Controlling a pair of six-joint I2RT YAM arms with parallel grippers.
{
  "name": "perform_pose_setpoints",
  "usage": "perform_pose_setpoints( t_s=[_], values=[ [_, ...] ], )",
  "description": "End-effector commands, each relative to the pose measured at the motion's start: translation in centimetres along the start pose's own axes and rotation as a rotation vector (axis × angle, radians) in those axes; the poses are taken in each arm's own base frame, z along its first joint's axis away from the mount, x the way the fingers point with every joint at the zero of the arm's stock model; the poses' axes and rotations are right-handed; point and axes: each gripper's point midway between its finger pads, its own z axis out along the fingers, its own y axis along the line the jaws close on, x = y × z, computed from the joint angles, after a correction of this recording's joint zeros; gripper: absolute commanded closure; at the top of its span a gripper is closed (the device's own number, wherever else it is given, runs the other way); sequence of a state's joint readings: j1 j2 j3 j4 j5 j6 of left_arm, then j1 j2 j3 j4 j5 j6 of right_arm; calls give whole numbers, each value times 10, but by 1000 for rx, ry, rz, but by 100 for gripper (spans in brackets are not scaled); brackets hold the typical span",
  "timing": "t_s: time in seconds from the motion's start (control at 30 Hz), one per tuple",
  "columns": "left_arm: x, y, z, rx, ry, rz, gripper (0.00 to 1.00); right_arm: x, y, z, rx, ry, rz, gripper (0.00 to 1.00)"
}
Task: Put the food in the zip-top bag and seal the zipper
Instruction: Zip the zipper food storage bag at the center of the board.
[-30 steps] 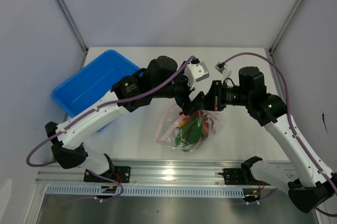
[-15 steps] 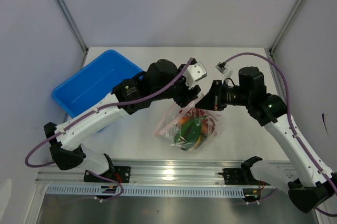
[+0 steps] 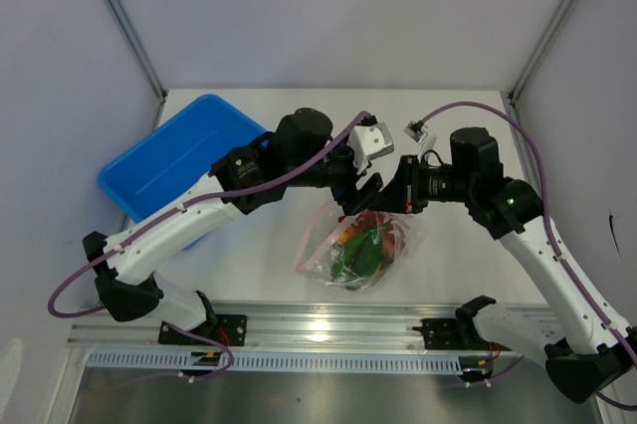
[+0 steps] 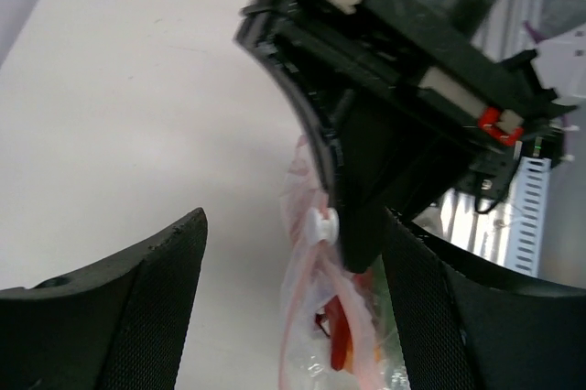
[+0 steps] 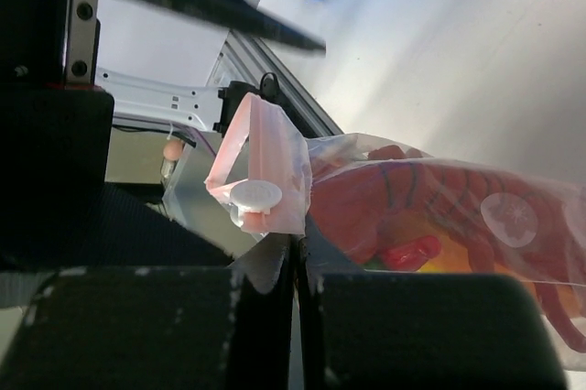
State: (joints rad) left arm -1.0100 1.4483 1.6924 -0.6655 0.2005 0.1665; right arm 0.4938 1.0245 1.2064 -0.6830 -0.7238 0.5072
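While the right tool [image 5: 295, 251] is pinching the zipper [image 5: 264, 157], the left tool [image 4: 293, 234], still open, is closing in; the zip-top bag [image 3: 317, 245] is awaiting sealing.

Seen from above, the left gripper [image 3: 360, 195] and right gripper [image 3: 391, 195] meet over the bag [image 3: 353, 250] and hide its mouth. The left arm [image 3: 229, 190] covers the near right side of the bin [image 3: 164, 160]. The food [image 3: 363, 245] is large enough to tell piece from piece. In the left wrist view the right gripper blocks the bag's top, and the bottom edge cuts the bag off. In the right wrist view the right fingers [image 5: 137, 326] are dark blurs, and the food runs off the right edge.
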Motion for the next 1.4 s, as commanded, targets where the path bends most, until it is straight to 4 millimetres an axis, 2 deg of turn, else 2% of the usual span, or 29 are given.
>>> perform_pose_setpoints(
  t_s=[0.0, 0.2, 0.33, 0.57, 0.77, 0.87, 0.97, 1.07, 1.1, 1.13, 1.2, 1.27, 1.37],
  values=[
    [-22, -20, -14, 146, -100, -16, 22, -9, 26, -11, -80, -34, -83, 100],
    [-17, -22, -14, 181, -99, -34, 25, -6, 30, -14, -97, -30, -96, 100],
    [-15, -24, -11, 192, -93, -48, 36, -5, 32, -14, -109, -26, -98, 100],
    [-15, -23, -7, 189, -82, -61, 43, -4, 33, -14, -116, -18, -100, 100],
    [-8, -24, -2, 202, -45, -72, 55, -4, 34, -14, -118, -18, -102, 100],
    [-5, -25, -1, 207, -33, -72, 62, -5, 34, -15, -120, -21, -107, 100],
    [-2, -24, 0, 209, -19, -72, 75, -7, 36, -16, -122, -28, -115, 100],
    [1, -22, 3, 204, 2, -76, 95, -7, 36, -16, -121, -27, -125, 99],
    [1, -22, 3, 204, 3, -75, 99, -6, 35, -16, -115, -23, -124, 95],
    [0, -22, 2, 206, 3, -81, 99, -6, 35, -17, -116, -22, -129, 93],
    [-2, -21, 1, 211, -3, -88, 99, -3, 33, -18, -109, -14, -140, 82],
    [-4, -21, 0, 223, -10, -98, 99, -3, 32, -19, -107, -9, -163, 65],
    [-6, -26, -1, 276, -16, -116, 99, -4, 32, -21, -104, -8, -198, 61]
  ],
)
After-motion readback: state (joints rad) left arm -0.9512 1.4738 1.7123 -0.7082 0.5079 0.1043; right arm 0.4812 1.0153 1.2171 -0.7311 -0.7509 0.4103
